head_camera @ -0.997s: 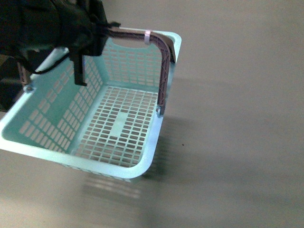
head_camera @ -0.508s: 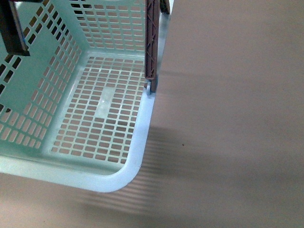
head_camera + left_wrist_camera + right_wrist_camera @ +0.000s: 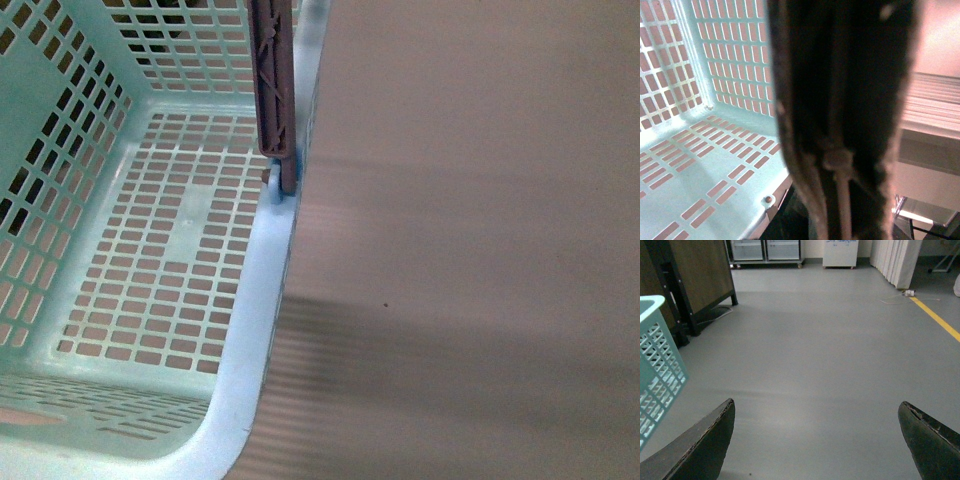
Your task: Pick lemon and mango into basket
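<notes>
Between the 2 dark fingers [image 3: 705, 450] of your right gripper [image 3: 816, 440] lies grey floor [image 3: 830, 350]. Those fingers stand wide apart and hold nothing. Just past 1 of them you can see a corner of the teal basket [image 3: 660, 370], with its slotted wall. Farther off stand a dark wooden cabinet [image 3: 695, 275], a white curtain [image 3: 900, 260] and a yellow line [image 3: 935, 315] painted on the floor.

Your left wrist camera looks into the basket [image 3: 735, 65] from very close. You see 2 slotted walls and the slotted bottom. A dark, blurry bar [image 3: 840, 100] runs down the middle of that picture. It may be a finger of your left gripper or the basket's handle; it is too blurry to say. So you cannot tell if the left fingers are wide, narrow or holding something.

From the front camera, the basket [image 3: 265, 290] fills the left side, very near the lens. Its brown handle [image 3: 272, 90] stands upright, pinned to the basket's right rim. To the right is plain floor [image 3: 480, 150], with a dark shadow [image 3: 420, 350] on it beside the basket.
</notes>
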Controlling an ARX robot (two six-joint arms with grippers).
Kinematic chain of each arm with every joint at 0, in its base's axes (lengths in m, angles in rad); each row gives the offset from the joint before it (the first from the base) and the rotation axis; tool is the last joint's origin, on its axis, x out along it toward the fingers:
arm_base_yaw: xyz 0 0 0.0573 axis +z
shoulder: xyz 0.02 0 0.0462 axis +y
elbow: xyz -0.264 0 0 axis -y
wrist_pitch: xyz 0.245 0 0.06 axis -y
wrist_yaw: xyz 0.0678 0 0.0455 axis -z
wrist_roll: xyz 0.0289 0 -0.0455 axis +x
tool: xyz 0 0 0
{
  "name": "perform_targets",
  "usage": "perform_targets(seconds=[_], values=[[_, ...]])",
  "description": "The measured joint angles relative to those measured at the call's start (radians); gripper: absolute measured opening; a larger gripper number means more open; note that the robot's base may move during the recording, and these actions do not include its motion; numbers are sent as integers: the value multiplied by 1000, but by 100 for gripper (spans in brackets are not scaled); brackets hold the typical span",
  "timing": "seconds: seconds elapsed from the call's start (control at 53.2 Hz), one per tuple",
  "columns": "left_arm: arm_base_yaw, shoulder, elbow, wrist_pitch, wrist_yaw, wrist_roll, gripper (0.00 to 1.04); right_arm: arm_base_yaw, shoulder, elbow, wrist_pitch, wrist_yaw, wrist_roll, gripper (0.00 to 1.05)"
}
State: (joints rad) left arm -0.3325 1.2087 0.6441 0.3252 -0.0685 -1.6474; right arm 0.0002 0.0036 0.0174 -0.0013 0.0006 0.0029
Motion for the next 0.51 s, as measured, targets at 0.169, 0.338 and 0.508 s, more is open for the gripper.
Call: perform_targets(seconds=[0.169,0.338,0.508], values=[[8,-51,6,-103,31,25,6,0,0,0,0,0,0,96],[18,-82,31,-163,50,65,6,0,0,0,0,0,0,96],[23,-83,32,-165,43,89,6,0,0,0,0,0,0,96]])
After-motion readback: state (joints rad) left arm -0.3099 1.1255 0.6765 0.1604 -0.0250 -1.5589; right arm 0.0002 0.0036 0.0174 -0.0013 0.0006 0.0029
